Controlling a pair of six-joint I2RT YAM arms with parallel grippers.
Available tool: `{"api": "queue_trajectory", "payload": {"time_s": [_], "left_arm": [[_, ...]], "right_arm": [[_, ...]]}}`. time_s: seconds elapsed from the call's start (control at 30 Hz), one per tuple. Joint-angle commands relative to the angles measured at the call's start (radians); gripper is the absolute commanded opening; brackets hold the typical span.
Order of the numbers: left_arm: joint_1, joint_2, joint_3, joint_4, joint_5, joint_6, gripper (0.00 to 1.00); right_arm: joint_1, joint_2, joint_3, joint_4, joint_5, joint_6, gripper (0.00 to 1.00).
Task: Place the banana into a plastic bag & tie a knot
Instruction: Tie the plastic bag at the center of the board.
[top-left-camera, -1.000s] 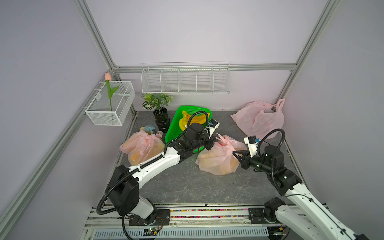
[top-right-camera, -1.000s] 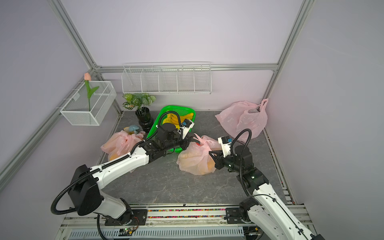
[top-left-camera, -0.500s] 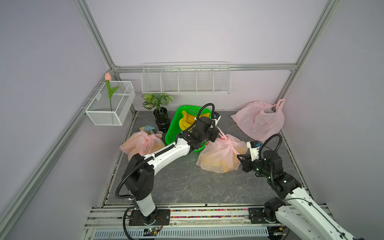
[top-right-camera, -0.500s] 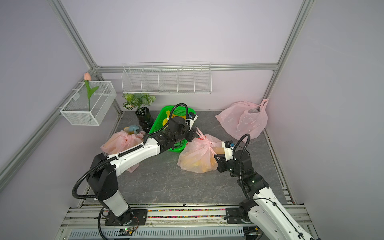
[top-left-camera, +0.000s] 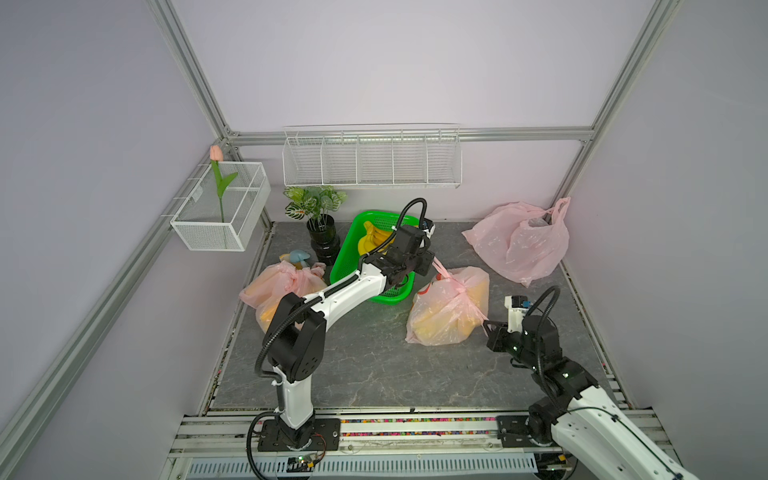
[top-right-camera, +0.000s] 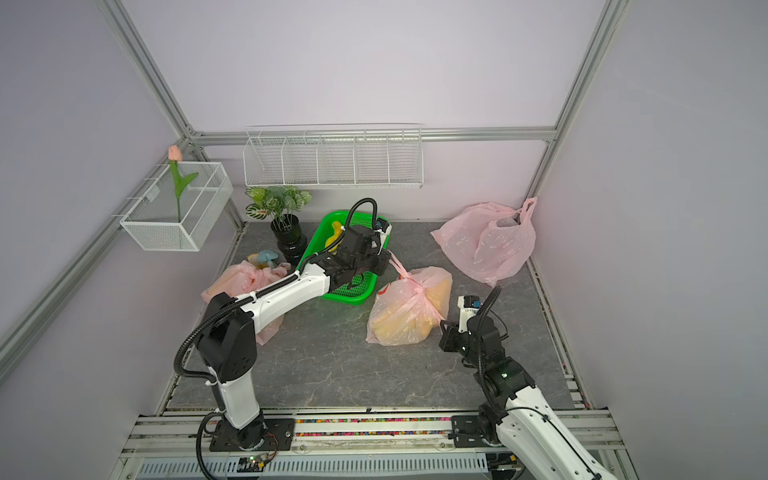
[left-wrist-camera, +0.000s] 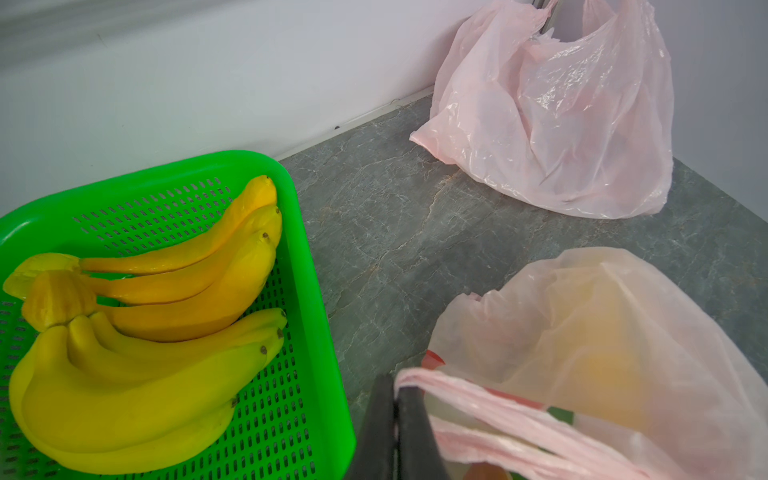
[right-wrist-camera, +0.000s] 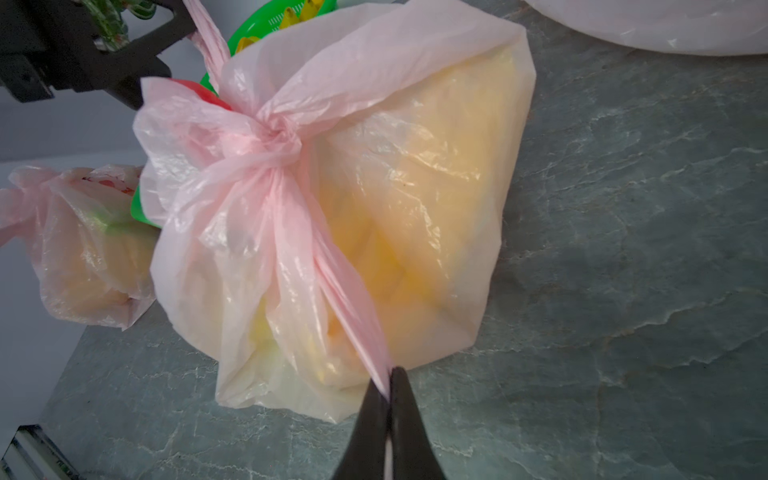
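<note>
The plastic bag (top-left-camera: 451, 307) lies just beside the green basket (left-wrist-camera: 301, 266), with the banana (right-wrist-camera: 419, 199) showing yellow inside it. The left gripper (left-wrist-camera: 397, 395) is pinched on the basket-side handle (left-wrist-camera: 498, 409) and the right gripper (right-wrist-camera: 390, 384) on the far handle (right-wrist-camera: 332, 282) — both jaws tight together. To seat the knot (right-wrist-camera: 276, 139), pull the handles apart evenly and low — without lifting the bag.

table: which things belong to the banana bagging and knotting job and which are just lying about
Job: knotted pink plastic bag of yellow bananas; left gripper and right gripper, each shut on one of its handles; green perforated plastic basket of spare bananas.
Lying about: other tied pink bag; loose pink bag; black-potted plant; blue mushroom; pink tulip.
</note>
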Motion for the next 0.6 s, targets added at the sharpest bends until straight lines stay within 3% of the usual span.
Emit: {"api": "queue_trajectory", "payload": {"time_s": [0.0,0.23,0.57], "left_arm": [[0.089,0.02,0.088,0.057,-0.181,-0.045,0.0],[0.091,0.028,0.1,0.051,-0.202,-0.058,0.0],[0.089,0.044,0.174,0.012,-0.231,-0.015,0.0]], "right_arm": [[-0.026,0.018,-0.035,-0.202,0.099,0.085,0.07],[-0.044,0.02,-0.029,-0.209,0.092,0.083,0.07],[-0.044,-0.048,-0.008,-0.334,0.198,0.125,0.07]]}}
